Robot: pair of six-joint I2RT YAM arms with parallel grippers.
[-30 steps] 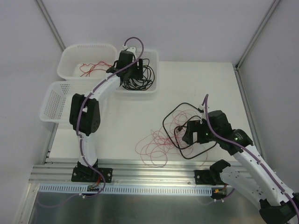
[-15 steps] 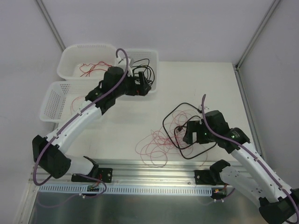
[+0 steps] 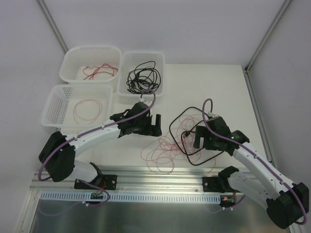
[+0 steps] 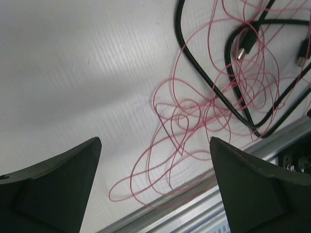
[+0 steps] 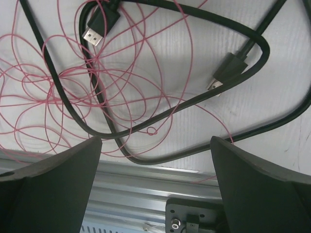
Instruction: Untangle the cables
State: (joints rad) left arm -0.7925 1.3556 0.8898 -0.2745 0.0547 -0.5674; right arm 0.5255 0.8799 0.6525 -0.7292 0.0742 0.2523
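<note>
A tangle of thin red wires point(image 3: 160, 149) and a thicker black cable with small plug ends point(image 5: 103, 18) lies on the white table point(image 3: 218, 87), lower centre-right in the overhead view. The left gripper point(image 3: 154, 126) hovers just left of it, jaws wide apart and empty. The right gripper point(image 3: 199, 139) hangs over the tangle's right side, equally wide and empty. White plastic baskets point(image 3: 92, 47) at upper left hold red wire loops and a coiled black cable point(image 3: 142, 77).
</note>
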